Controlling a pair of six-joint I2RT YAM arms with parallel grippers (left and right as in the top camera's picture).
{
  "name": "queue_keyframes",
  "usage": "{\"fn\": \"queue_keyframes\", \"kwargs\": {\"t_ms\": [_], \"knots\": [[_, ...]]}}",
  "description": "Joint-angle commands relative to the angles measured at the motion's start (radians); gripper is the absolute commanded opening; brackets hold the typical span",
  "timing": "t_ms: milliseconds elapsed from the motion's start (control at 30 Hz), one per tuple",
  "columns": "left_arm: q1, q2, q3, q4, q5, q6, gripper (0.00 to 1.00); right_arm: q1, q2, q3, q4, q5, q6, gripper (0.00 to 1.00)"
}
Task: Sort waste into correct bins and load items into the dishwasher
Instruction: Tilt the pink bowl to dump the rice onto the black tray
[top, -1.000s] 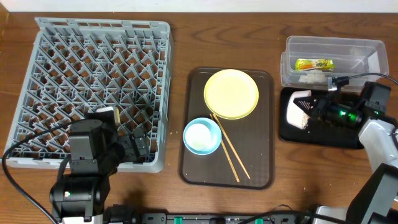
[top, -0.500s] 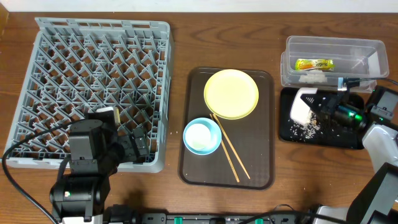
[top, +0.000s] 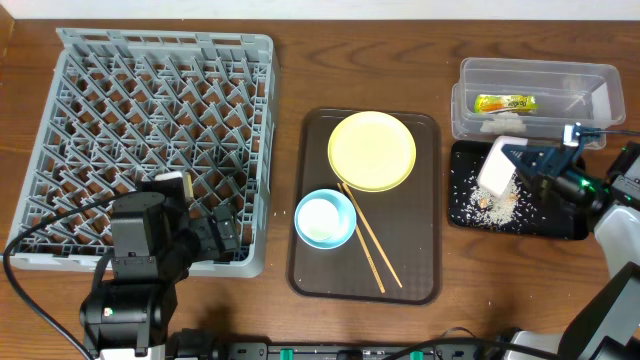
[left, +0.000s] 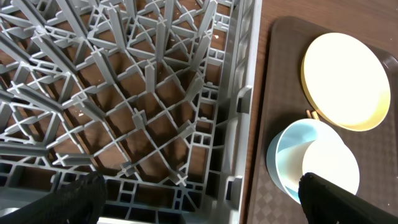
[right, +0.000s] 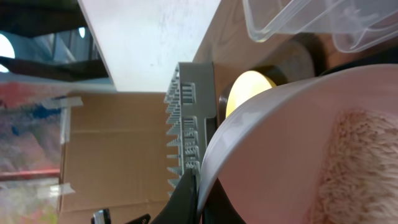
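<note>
My right gripper (top: 517, 162) is shut on the rim of the white bowl (top: 497, 166), holding it tipped on its side over the black tray (top: 560, 228). Pale crumbs (top: 495, 206) lie scattered on that tray. In the right wrist view the jaws (right: 202, 193) pinch the bowl's wall (right: 280, 149), and more crumbs (right: 360, 168) cling inside. The clear tub (top: 590, 80) holds the yellow-green wrapper (top: 504, 102) and a white tissue scrap (top: 500, 123). The yellow plate (top: 371, 150), blue bowl (top: 325, 218) and chopsticks (top: 368, 240) lie on the brown tray. My left gripper (top: 222, 235) hangs open over the grey rack's (top: 150, 130) front right corner.
The brown serving tray (top: 420, 270) sits mid-table between the rack and the bins. A white cup (left: 329, 168) rests inside the blue bowl (left: 283, 155). In the left wrist view the rack's edge (left: 239, 106) runs beside the tray, with the open gripper (left: 199, 208) wide apart and empty.
The right gripper has drawn the white bowl rightward and tipped it further. Crumbs have spilled from it onto the black tray, which was bare a second ago. The left arm has not moved.
</note>
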Motion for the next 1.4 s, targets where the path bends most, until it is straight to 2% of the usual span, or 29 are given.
{"fn": "queue_keyframes", "kwargs": {"t_ms": [0,267,433,800,1100,1233,1367], "knots": [[0.001,0.0,0.016,-0.002,0.003,-0.013,1.0,-0.051,-0.006,-0.006,0.002,-0.048,0.026,0.01],[0.001,0.0,0.016,-0.003,0.003,-0.014,1.0,-0.16,-0.006,-0.025,-0.005,-0.017,0.097,0.01],[0.001,0.0,0.016,-0.003,0.003,-0.014,1.0,-0.177,-0.006,-0.075,0.015,0.005,0.136,0.01],[0.001,0.0,0.016,-0.002,0.003,-0.013,1.0,-0.175,-0.006,-0.108,0.319,-0.274,0.04,0.01],[0.001,0.0,0.016,-0.002,0.003,-0.014,1.0,-0.175,-0.006,-0.108,0.311,-0.227,0.043,0.01],[0.001,0.0,0.016,-0.003,0.003,-0.014,1.0,-0.175,-0.006,-0.108,0.217,-0.107,0.137,0.01],[0.001,0.0,0.016,-0.003,0.003,-0.013,1.0,-0.175,-0.006,-0.108,0.101,0.003,0.153,0.01]]}}
